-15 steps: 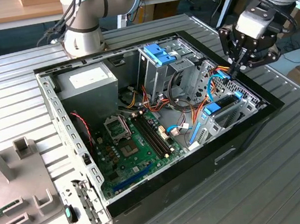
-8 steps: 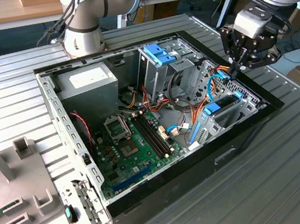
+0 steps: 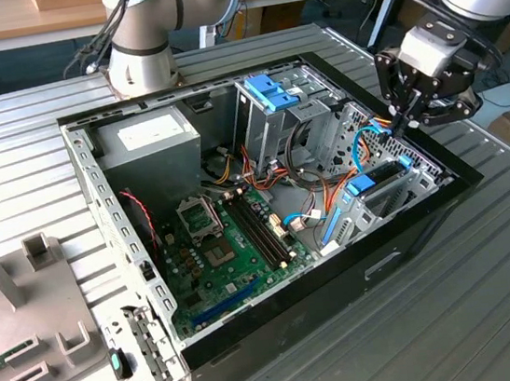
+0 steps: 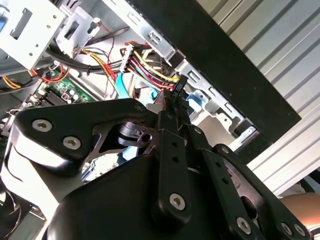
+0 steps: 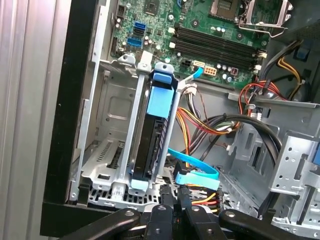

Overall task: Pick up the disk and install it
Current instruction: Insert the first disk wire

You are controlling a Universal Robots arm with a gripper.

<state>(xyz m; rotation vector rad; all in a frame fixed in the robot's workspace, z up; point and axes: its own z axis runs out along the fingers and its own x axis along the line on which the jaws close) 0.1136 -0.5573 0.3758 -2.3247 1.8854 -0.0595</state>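
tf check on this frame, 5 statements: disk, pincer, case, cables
1. The disk stands on edge in a slot of the metal drive bay. True.
2. The pincer holds the disk high over the motherboard. False: the disk is in the bay, and the pincer is down by that bay at the case's edge.
3. The case stands upright with its side panel on. False: it lies open on its side on the ribbed metal table.
4. A light-blue flat cable lies right beside the bay. True.
5. The disk's carrier frame is red. False: it is light blue.
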